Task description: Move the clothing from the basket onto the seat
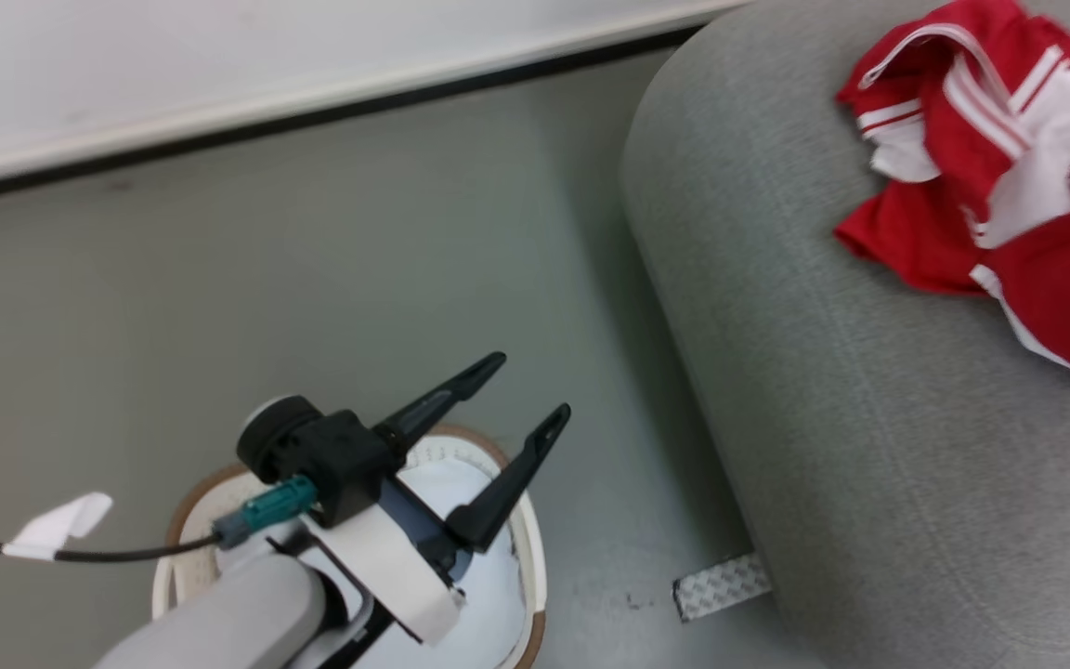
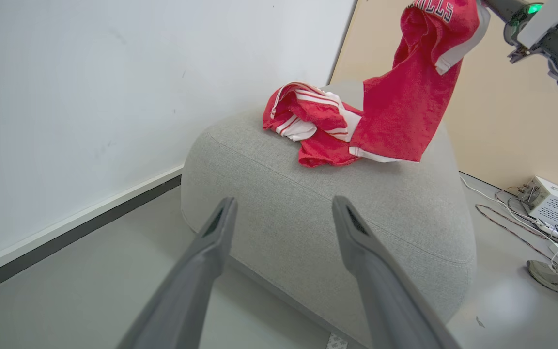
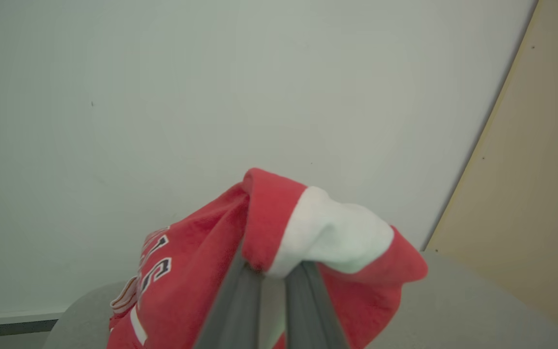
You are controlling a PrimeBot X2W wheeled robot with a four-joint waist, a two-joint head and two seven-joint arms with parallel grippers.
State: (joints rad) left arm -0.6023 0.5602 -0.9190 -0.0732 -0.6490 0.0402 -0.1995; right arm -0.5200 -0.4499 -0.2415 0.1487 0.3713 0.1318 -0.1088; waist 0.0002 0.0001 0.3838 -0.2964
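The left claw [image 1: 530, 383] hangs over the basket [image 1: 532, 557] with its two dark fingers spread wide and nothing between them; in its own wrist view the left claw [image 2: 284, 201] points at the side of the seat [image 2: 308, 218]. The left forearm covers most of the basket, so only part of its cream wall and brown rim shows and its inside cannot be judged. On the seat [image 1: 823, 372] lies a crumpled heap of the clothing [image 1: 981, 186], cut off by the head view's right edge. The right claw [image 3: 275, 265] is pinched nearly closed on a fold of red and white clothing [image 3: 201, 271], which drapes over its fingertips and hides them. From the left wrist view that piece of clothing [image 2: 405, 97] hangs down from above, its lower edge meeting the heap on the seat; its lettering is cut off at the top edge. A grey patterned strip [image 1: 721, 585] lies on the floor at the foot of the seat; what it is cannot be made out.
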